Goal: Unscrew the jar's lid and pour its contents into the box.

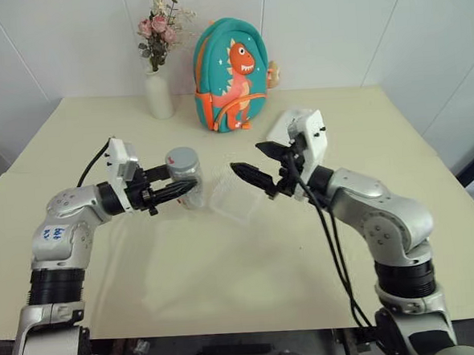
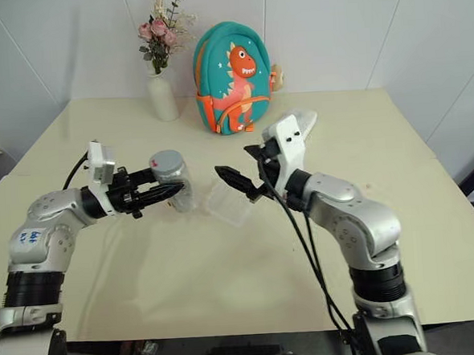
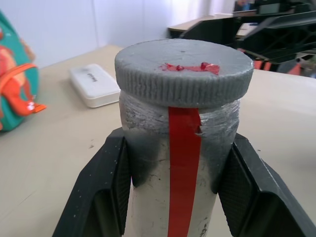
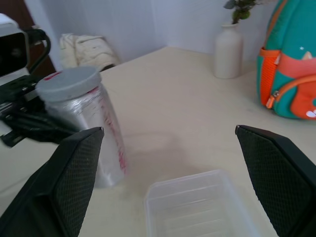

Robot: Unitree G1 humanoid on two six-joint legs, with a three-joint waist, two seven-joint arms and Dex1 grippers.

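While the head camera looks down over a pale cream table (image 1: 229, 307), the left gripper (image 1: 183, 189) is clamped on the small clear jar with a red-and-white label (image 1: 188, 193), holding it up near the table's middle. Its round grey ribbed screw lid (image 1: 181, 159) is on. The right gripper (image 1: 259, 166), jaws spread wide and empty, hangs beside the jar with the shallow clear plastic box (image 1: 232, 200) lying on the table between and below them. A white vase of pink flowers (image 1: 159, 92) and a teal dinosaur backpack (image 1: 229, 75) stand well back.

From the left wrist, the two black fingers (image 3: 106, 190) squeeze the jar body just under the lid, which stands clear above them. A strip of red tape runs from under the lid down the side, and a torn red scrap is on the lid's top. A white oblong case (image 3: 94, 84) lies on the table beyond.

From the right wrist, the wide fingers (image 4: 66, 180) frame the jar and the box below.

Judgement: the step is unscrewing. The right jaws should probably come squarely around the lid's ribbed rim, above the left fingers. Room is good: open table lies around the box, both table edges are well away, and the contents cannot be made out.
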